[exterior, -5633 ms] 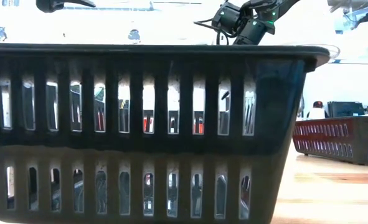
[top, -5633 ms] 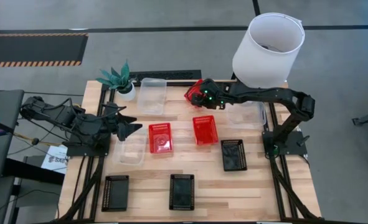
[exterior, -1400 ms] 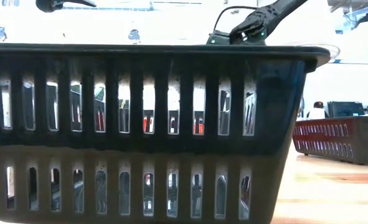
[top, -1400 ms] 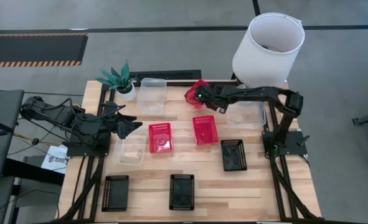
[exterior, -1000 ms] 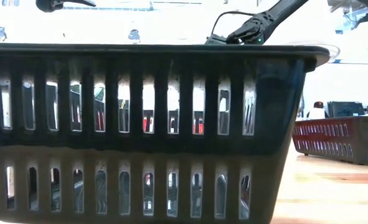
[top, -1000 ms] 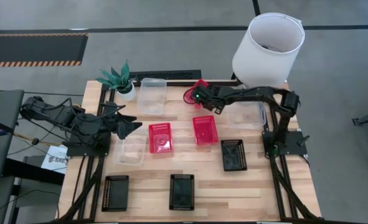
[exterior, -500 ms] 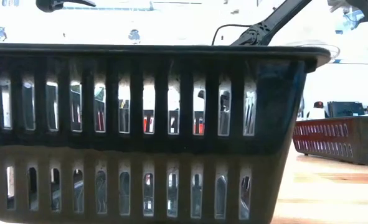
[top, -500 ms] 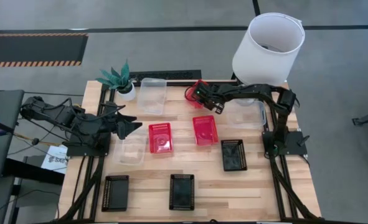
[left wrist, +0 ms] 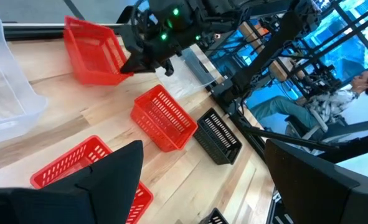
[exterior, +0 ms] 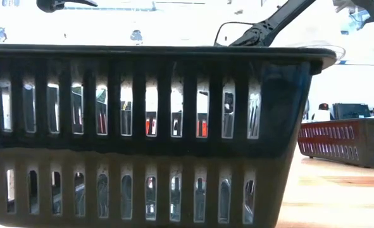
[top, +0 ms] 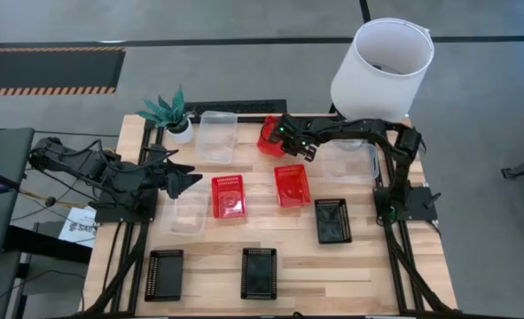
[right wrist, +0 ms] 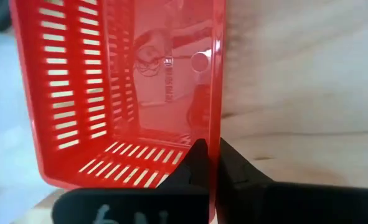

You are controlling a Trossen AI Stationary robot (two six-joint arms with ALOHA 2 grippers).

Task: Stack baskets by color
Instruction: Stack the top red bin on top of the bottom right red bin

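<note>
Nearest you, two black mesh plastic baskets (top: 259, 272) line the front edge. Your left gripper (top: 183, 180) waits with jaws spread. At the back, your right gripper (right wrist: 212, 163) pinches the red mesh basket's (right wrist: 118, 93) wall.

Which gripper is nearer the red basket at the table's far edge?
Right. The right gripper is shut on the far red basket's wall. The left gripper waits open at the table's left side, beside a clear basket.
</note>
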